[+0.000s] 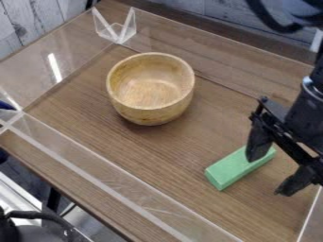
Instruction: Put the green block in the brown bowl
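Observation:
The green block (pixel 237 168) lies flat on the wooden table at the lower right, its far end hidden behind my gripper. My black gripper (pixel 280 164) hangs over that far end, pointing steeply down, jaws wide open with one finger (pixel 259 143) overlapping the block's far end in view and the other (pixel 303 177) out to the right of the block. Nothing is held. The brown bowl (pixel 150 87) stands empty left of centre, well apart from the block and gripper.
Clear acrylic walls (pixel 76 163) fence the wooden table (pixel 139 146) at the front, left and back. A small clear bracket (pixel 115 25) stands at the back left corner.

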Controlling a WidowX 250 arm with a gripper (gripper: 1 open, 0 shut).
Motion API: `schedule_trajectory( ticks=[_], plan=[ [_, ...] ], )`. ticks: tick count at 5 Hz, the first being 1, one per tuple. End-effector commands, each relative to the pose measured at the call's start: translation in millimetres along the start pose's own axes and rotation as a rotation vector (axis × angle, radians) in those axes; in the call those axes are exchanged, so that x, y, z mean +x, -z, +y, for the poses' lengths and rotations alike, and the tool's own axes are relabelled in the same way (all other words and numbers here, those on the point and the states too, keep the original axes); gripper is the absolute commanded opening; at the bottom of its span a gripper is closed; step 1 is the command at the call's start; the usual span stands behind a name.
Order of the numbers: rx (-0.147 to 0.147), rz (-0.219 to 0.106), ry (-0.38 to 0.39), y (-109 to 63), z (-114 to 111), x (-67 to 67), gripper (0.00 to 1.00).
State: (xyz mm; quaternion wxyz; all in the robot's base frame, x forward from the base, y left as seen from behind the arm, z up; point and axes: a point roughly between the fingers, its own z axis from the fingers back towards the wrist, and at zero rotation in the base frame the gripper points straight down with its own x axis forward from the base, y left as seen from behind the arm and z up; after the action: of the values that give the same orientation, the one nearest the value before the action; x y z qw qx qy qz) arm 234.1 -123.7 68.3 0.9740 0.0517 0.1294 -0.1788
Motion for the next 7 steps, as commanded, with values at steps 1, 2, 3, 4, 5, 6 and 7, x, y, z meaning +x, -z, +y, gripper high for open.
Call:
schedule_trajectory(
  ticks=[1,2,3,4,5,6,7],
  plan=[
    [-0.001,-0.029,0.008,-15.9,-4.8,13.9,1.00],
    [-0.035,-0.022,-0.010,-12.9,15.9,10.3,1.00],
    [-0.076,-0.017,-0.044,-11.0,46.4,1.9,0.00],
    [-0.065,-0.019,0.033,1.6,56.7,-1.9,1.00],
    [-0.060,-0.035,0.088,6.9,53.5,-2.7,1.00],
    [-0.044,-0.037,0.149,8.9,43.6,0.0,1.00],
    [-0.029,-0.039,0.205,10.5,34.9,1.7,1.00]
  ],
)
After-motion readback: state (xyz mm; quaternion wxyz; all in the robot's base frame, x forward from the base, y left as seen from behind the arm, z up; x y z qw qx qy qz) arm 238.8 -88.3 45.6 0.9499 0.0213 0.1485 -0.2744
